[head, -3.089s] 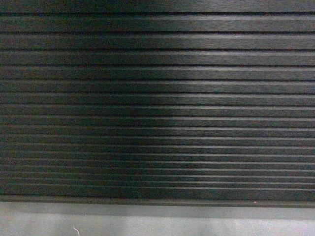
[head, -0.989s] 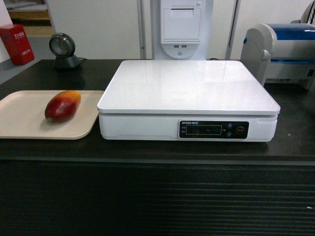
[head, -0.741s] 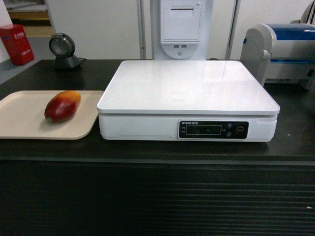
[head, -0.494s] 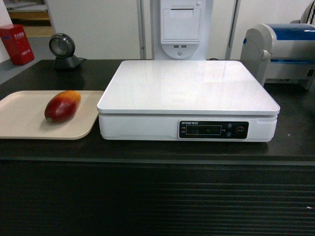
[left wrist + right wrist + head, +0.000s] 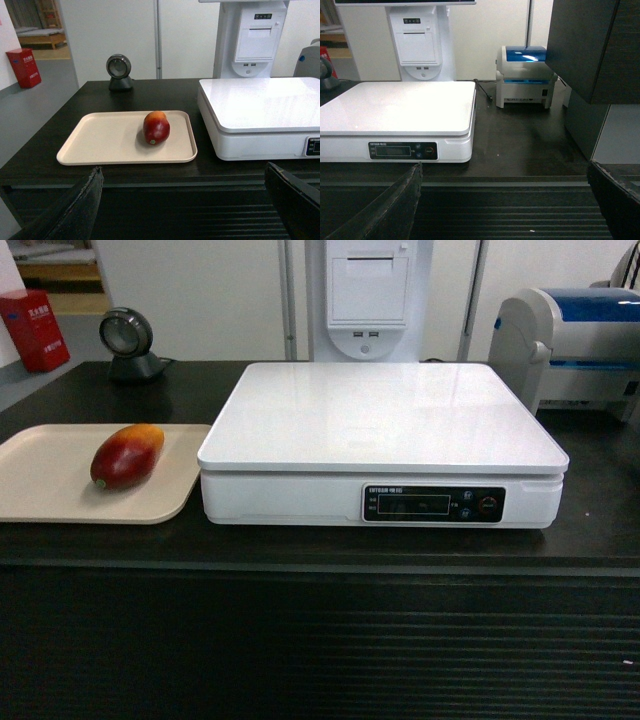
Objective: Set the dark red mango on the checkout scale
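The dark red mango [image 5: 127, 455] lies on its side on a beige tray [image 5: 40, 485], left of the scale [image 5: 385, 415], on the black-topped checkout [image 5: 300, 545]. The scale's white platter is bare. In the left wrist view the mango [image 5: 156, 128] sits ahead, slightly left of centre, beyond my left gripper [image 5: 183, 170], which is open, empty and in front of the counter edge. My right gripper [image 5: 505, 167] is also open and empty, facing the scale [image 5: 400, 107] from in front of the ribbed counter front. Neither gripper shows in the head view.
A round black scanner [image 5: 128, 340] stands at the back left. A white receipt-printer column [image 5: 368, 290] is behind the scale, and a white-and-blue printer [image 5: 585, 340] is at the right. A dark cabinet [image 5: 590, 50] rises beside the counter's right end.
About three seconds ago the head view showed only the ribbed counter front; it now looks over the countertop. Over the last second nothing has moved.
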`<state>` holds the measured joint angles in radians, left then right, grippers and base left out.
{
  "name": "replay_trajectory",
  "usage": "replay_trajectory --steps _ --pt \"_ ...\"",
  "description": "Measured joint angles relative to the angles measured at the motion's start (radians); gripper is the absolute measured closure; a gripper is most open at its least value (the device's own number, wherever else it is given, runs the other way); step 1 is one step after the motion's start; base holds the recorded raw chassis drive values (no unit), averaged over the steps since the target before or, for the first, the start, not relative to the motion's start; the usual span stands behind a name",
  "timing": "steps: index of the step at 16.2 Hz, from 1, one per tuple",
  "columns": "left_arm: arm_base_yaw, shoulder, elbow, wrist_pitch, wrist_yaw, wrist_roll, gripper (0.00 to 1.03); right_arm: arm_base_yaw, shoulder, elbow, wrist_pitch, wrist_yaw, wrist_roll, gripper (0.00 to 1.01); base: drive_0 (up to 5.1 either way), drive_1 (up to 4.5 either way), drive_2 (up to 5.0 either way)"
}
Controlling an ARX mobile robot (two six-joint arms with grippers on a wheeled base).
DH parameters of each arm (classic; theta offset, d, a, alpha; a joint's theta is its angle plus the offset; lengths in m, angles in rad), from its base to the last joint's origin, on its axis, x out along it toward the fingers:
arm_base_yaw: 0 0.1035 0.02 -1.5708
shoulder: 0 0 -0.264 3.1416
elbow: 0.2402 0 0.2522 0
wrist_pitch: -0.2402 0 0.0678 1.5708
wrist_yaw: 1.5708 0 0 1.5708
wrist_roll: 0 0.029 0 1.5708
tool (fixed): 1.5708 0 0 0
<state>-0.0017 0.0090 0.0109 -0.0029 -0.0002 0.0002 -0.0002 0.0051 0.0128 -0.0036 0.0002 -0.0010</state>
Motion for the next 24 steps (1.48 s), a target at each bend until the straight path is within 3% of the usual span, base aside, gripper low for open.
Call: replay_trajectory --steps 4,5,6,8,10,12,14,16,20,24 --pt "0.000 0.000 0.000 0.000 0.000 0.000 0.05 0.000 0.000 0.000 0.000 0.000 0.000 0.03 0.0 0.00 0.0" --pt "-0.016 0.016 0.021 -0.083 -0.044 -0.018 0.05 0.000 0.000 0.000 0.000 0.000 0.000 0.03 0.0 0.00 0.0" --pt "-0.059 0.111 0.062 -0.157 -0.130 -0.051 0.05 0.000 0.000 0.000 0.000 0.000 0.000 0.03 0.0 0.00 0.0" --pt "-0.071 0.226 0.077 -0.069 -0.133 -0.074 0.05 0.000 0.000 0.000 0.000 0.000 0.000 0.03 0.0 0.00 0.0" --pt "-0.035 0.353 0.087 0.094 -0.061 -0.074 0.05 0.000 0.000 0.000 0.000 0.000 0.000 0.03 0.0 0.00 0.0" --pt "0.039 0.576 0.105 0.307 0.052 -0.065 0.05 0.000 0.000 0.000 0.000 0.000 0.000 0.03 0.0 0.00 0.0" --pt "0.081 0.885 0.204 0.567 0.150 -0.027 0.05 0.000 0.000 0.000 0.000 0.000 0.000 0.03 0.0 0.00 0.0" --pt "0.098 1.202 0.365 0.708 0.224 -0.017 0.05 0.000 0.000 0.000 0.000 0.000 0.000 0.03 0.0 0.00 0.0" --pt "0.115 1.644 0.737 0.580 0.299 -0.014 0.05 0.000 0.000 0.000 0.000 0.000 0.000 0.03 0.0 0.00 0.0" --pt "0.077 1.884 1.095 0.340 0.349 0.066 0.05 0.000 0.000 0.000 0.000 0.000 0.000 0.03 0.0 0.00 0.0"
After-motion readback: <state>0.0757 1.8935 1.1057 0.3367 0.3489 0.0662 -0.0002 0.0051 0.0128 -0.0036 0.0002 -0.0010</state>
